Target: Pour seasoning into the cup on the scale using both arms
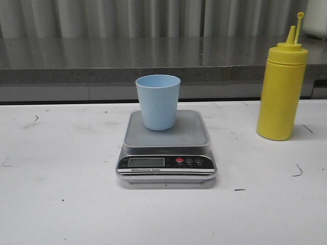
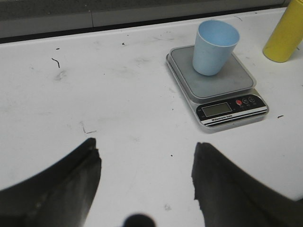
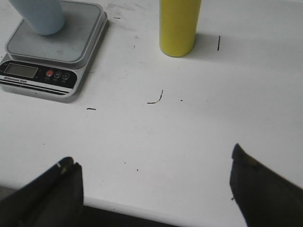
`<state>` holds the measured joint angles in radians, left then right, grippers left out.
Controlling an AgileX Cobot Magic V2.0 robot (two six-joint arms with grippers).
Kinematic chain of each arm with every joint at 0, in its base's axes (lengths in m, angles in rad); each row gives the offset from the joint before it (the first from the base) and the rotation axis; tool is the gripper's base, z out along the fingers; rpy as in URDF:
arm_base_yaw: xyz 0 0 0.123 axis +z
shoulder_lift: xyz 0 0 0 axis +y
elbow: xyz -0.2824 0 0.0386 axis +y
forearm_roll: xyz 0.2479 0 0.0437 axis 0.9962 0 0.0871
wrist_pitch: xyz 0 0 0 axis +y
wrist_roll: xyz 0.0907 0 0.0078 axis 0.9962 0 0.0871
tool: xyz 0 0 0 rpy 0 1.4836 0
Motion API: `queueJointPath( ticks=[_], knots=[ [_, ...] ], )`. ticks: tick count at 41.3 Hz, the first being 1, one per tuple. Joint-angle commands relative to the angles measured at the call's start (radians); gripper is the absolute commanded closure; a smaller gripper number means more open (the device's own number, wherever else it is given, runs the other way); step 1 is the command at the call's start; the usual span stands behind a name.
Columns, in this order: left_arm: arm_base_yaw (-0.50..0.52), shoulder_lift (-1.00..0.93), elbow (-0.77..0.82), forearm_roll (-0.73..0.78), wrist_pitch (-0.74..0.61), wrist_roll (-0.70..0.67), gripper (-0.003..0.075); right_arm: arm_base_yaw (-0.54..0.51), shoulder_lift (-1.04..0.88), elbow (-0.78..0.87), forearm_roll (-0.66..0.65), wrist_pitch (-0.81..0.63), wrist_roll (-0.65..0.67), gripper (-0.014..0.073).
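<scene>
Here the white worktop [image 1: 61, 204] fills the front view, scuffed with small dark marks and short curved scratches. In the middle sits the scale [image 1: 166, 148], its black front panel facing the camera, display blank-looking, one red button beside two dark ones. The pale blue cup [image 1: 158, 102] stands upright on the grey platform, toward its back edge, mouth open. Off to the right, well apart from the scale, the yellow seasoning bottle [image 1: 281, 87] stands upright on the worktop, its small cap flipped up beside the cone nozzle. Behind the worktop runs a grey speckled ledge [image 1: 102, 61], and beyond it a wall of pale vertical ribs [image 1: 153, 18].

Neither arm shows in the front view. The left tool [image 2: 147, 179] hangs over bare worktop, fingers part open, holding nothing, the scale and cup ahead of it. The right tool [image 3: 156, 189] is spread wide and unloaded near the worktop's edge, with the bottle and the scale ahead.
</scene>
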<state>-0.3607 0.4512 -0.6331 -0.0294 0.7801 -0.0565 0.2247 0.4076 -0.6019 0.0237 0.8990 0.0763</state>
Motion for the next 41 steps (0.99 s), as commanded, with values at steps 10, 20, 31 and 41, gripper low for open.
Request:
queueJointPath(
  ticks=[10, 20, 31, 41],
  knots=[
    [0.000, 0.006, -0.028, -0.012, -0.071, -0.002, 0.0300, 0.002, -0.028, -0.074, 0.001, -0.036, -0.020, -0.0051],
    [0.000, 0.006, -0.028, -0.012, -0.074, -0.002, 0.0300, 0.002, -0.028, -0.074, 0.001, -0.039, -0.020, -0.0051],
    [0.000, 0.006, -0.026, -0.012, -0.072, -0.002, 0.0356, 0.002, -0.028, -0.074, -0.015, -0.051, -0.020, 0.0092],
    [0.000, 0.006, -0.026, -0.012, -0.072, -0.002, 0.0686, 0.002, -0.028, -0.074, -0.024, -0.058, -0.020, 0.0508]
  ],
)
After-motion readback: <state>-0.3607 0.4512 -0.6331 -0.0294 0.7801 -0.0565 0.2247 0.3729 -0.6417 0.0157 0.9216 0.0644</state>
